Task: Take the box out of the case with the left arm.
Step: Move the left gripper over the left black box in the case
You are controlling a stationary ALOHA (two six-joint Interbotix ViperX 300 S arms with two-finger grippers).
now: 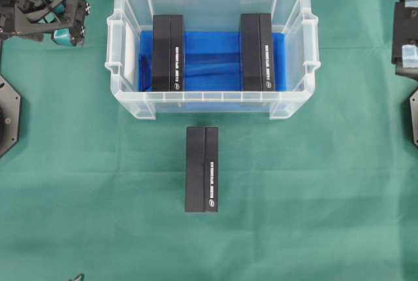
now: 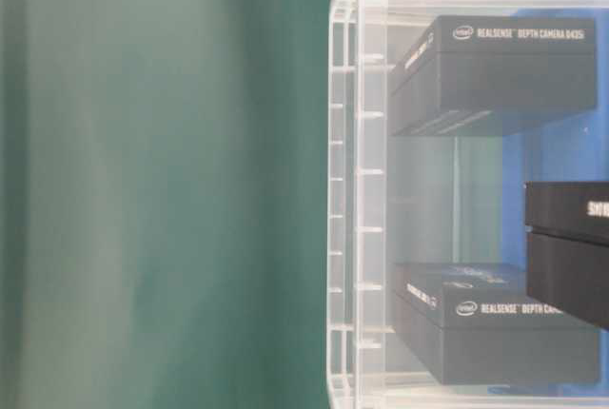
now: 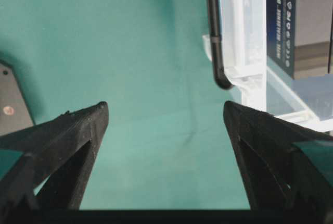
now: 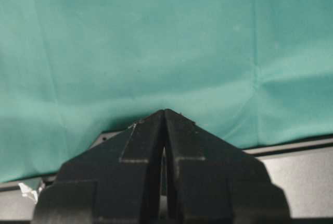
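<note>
The clear case (image 1: 130,95) with a blue floor stands at the back middle of the table. Two black boxes lie inside it, one at the left (image 1: 168,52) and one at the right (image 1: 256,52). A third black box (image 1: 201,168) lies on the cloth just in front of the case. My left gripper (image 1: 70,23) hovers open and empty outside the case, off its left end. In the left wrist view the left gripper (image 3: 165,110) frames bare cloth, with the case's corner (image 3: 244,36) and a box (image 3: 281,21) at upper right. My right gripper (image 4: 164,113) is shut on nothing.
Green cloth (image 1: 98,196) covers the table. The right arm (image 1: 406,29) rests at the right edge, away from the case. Black base plates sit at the left edge (image 1: 8,114) and the right edge (image 1: 413,114). In the left wrist view a black rod shows beside the case's wall.
</note>
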